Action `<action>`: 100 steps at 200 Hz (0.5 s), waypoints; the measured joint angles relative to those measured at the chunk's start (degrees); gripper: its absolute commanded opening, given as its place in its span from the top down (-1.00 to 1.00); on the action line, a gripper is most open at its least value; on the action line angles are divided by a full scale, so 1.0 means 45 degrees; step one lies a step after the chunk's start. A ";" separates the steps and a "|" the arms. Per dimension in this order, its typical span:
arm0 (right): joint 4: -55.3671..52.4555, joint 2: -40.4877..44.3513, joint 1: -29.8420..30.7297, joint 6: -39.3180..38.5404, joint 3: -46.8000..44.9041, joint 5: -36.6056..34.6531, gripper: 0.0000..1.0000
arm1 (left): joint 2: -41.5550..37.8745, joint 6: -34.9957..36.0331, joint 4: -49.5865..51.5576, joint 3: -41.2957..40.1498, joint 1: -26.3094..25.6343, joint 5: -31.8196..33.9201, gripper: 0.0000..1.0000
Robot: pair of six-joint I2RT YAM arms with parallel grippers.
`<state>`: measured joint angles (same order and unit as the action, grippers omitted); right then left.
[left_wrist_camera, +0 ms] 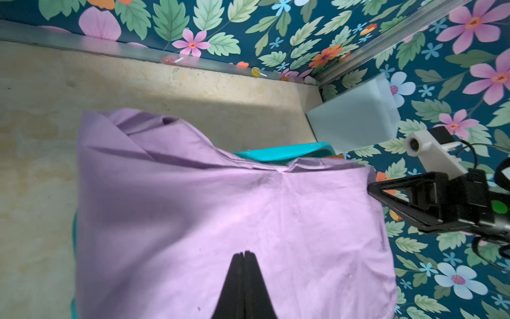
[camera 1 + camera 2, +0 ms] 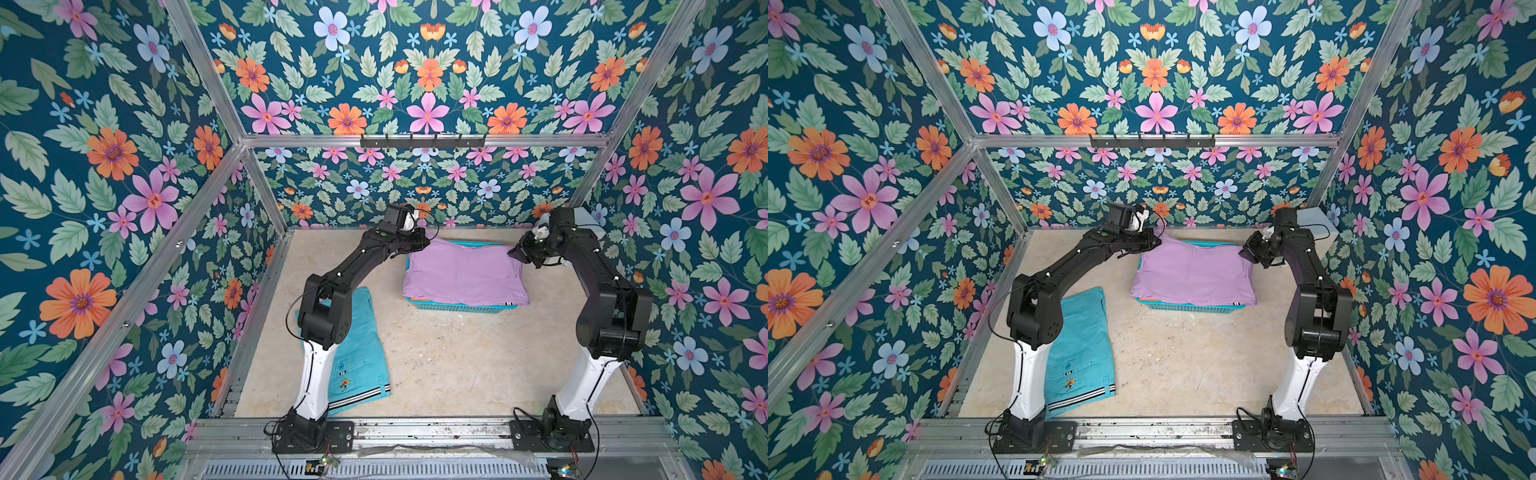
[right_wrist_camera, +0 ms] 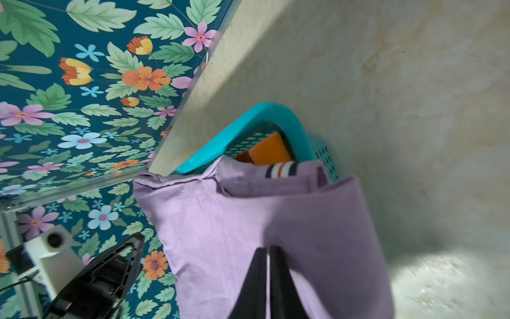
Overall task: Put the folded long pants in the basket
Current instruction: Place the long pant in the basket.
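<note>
Lilac pants draped over the basket, overhanging its rim.
Your left end effector and right end effector pinch the far corners; release unevenly and the fold could slide off the edge.

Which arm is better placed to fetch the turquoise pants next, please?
The left. The turquoise pants lie beside the left arm's base, far from the right arm. The left gripper and right gripper are shut on the lilac pants atop the basket.

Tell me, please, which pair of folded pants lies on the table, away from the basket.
The turquoise pants with the striped waistband; the lilac pants and orange pants are at the basket.
</note>
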<state>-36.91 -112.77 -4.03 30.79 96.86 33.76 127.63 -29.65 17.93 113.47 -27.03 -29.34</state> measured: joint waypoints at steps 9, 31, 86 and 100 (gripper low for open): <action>0.0296 -0.0325 0.0044 0.0189 0.0073 0.0243 0.89 | 0.0505 0.0005 0.0126 0.0593 0.0005 0.0029 1.00; 0.0826 -0.0981 0.0083 0.0345 0.0131 0.0622 0.95 | 0.1302 0.0034 0.0209 0.1413 0.0063 0.0364 1.00; 0.0996 -0.1622 0.0262 -0.0073 0.0345 0.0287 0.90 | 0.1928 0.0034 -0.0034 0.1234 0.0423 0.0554 0.89; 0.0986 -0.1268 0.0345 -0.0155 0.0155 -0.0044 0.73 | 0.1608 0.0044 -0.0058 0.0913 0.0418 0.0602 0.52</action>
<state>-32.47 -118.48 -2.48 30.09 97.56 33.56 134.87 -29.45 17.67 117.58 -25.15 -26.63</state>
